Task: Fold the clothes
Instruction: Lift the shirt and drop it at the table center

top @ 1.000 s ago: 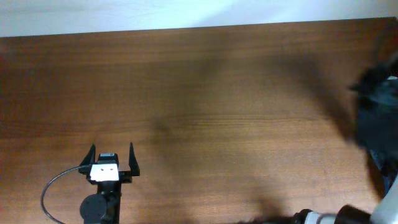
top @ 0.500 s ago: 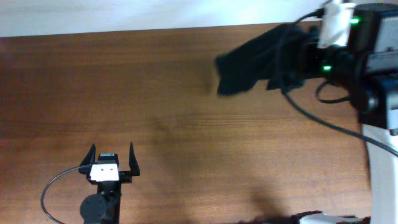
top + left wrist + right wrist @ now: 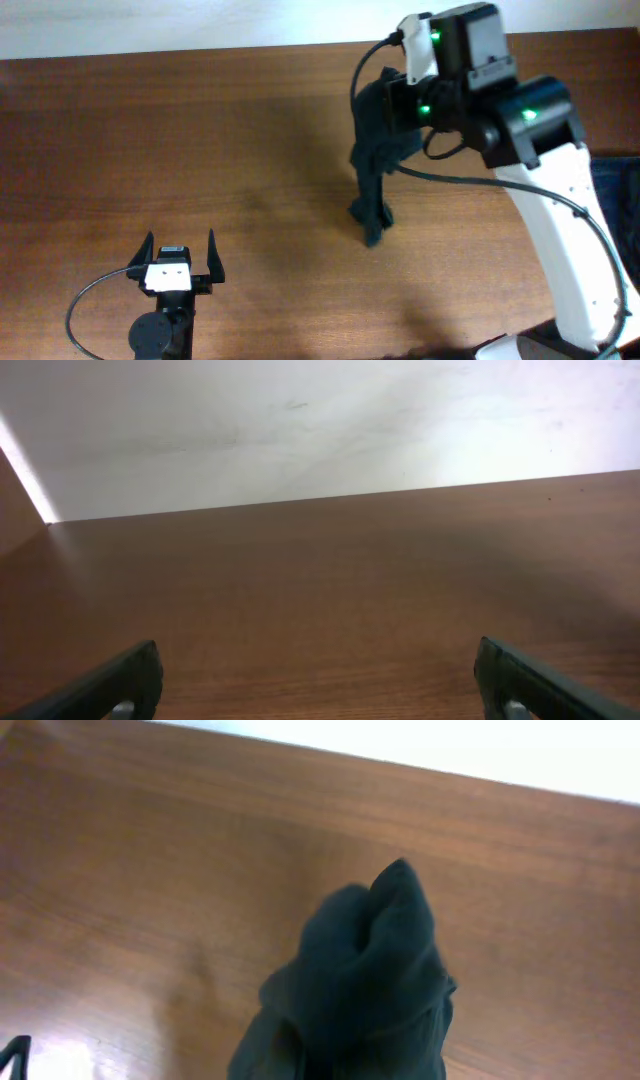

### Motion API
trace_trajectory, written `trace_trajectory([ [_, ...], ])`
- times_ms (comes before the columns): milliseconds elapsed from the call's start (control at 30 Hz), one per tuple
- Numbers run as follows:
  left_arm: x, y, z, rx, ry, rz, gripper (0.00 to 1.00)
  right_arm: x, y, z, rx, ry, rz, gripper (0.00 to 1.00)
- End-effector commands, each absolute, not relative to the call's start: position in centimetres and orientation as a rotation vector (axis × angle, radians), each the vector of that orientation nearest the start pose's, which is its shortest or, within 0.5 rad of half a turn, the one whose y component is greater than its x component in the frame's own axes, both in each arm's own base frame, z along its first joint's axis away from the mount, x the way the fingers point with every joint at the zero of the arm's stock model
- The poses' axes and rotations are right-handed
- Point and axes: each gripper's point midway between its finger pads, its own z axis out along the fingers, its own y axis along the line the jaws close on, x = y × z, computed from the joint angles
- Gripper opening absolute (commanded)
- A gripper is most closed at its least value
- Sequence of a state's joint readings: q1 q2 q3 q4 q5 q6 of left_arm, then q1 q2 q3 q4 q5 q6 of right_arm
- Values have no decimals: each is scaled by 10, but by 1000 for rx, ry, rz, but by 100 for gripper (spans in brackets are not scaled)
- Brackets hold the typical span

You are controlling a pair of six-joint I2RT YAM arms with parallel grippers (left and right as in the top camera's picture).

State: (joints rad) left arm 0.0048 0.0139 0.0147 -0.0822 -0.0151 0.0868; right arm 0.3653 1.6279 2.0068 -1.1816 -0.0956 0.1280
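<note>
Brown wooden table (image 3: 250,130); black T-shirt (image 3: 372,170) dangles crumpled, bunched, pinched in right fingers (image 3: 396,100); left fingers (image 3: 213,258) spread wide, empty.

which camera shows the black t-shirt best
The overhead view: it shows the whole black T-shirt hanging bunched from the shut right gripper over the table. The right wrist view shows only a close, dark bunch of its fabric. The left wrist view shows none of it.
</note>
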Motion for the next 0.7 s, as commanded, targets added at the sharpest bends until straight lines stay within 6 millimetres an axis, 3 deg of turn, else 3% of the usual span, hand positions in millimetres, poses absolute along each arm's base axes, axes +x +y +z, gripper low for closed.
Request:
trace_trajectory([
  [0,246,5,156,63,1651,97,99,379,167,351,-287,2370,367,4],
  [67,246,5,156,63,1651,97,99,380,158,348,-263,2382,303,4],
  [300,246,5,156,63,1651,97,99,372,93,343,-146,2420,-131,4],
  [467,246,5,156,63,1651,97,99,365,67,340,-134,2441,-309,4],
  [667,246,5,156,63,1651,97,99,366,12,340,37,2464,-424,4],
])
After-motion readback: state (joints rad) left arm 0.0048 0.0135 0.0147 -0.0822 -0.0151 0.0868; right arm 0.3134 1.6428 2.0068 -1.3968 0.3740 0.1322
